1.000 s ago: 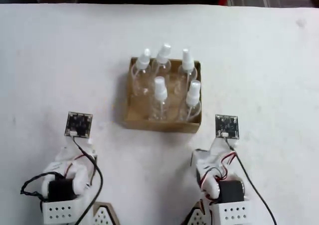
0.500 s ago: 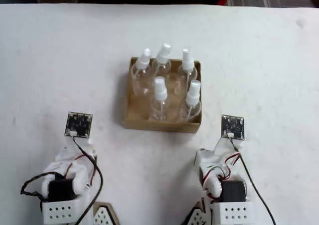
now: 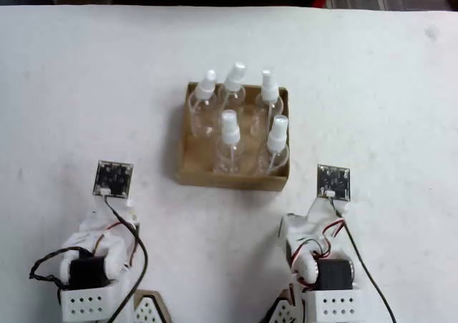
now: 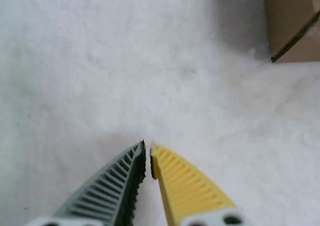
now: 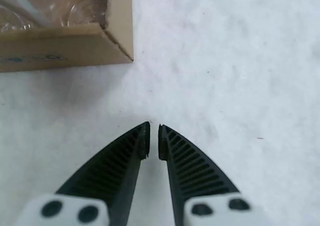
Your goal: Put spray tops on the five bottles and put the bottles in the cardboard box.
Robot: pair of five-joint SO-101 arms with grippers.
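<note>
Table, high view: white table (image 3: 71, 87), with a dark strip of room beyond its far edge.
Cardboard box, high view: the cardboard box (image 3: 232, 177) sits mid-table, ahead of both arms and between them.
Bottles, high view: five bottles (image 3: 229, 151) stand upright inside the box, three along the far wall and two nearer the front. Each carries a white spray top (image 3: 230, 126). The clear bodies are hard to tell apart where they overlap.
Arms, high view: the left arm (image 3: 89, 269) and the right arm (image 3: 322, 266) sit at the near edge, apart from the box. Nothing lies between them and it.
Left gripper, left wrist view: the left gripper (image 4: 148, 147) hangs over bare table, grey and yellow jaws drawn tip to tip, holding nothing.
Box, left wrist view: one corner of the box (image 4: 295, 20), cut off by the frame, lies well apart from the tips.
Right gripper, right wrist view: the right gripper (image 5: 154, 128) has black jaws closed to a thin slit, holding nothing.
Box, right wrist view: a near corner of the box (image 5: 65, 48) lies close ahead and to one side. Clear bottle bases (image 5: 85, 8) show blurred behind its wall.
</note>
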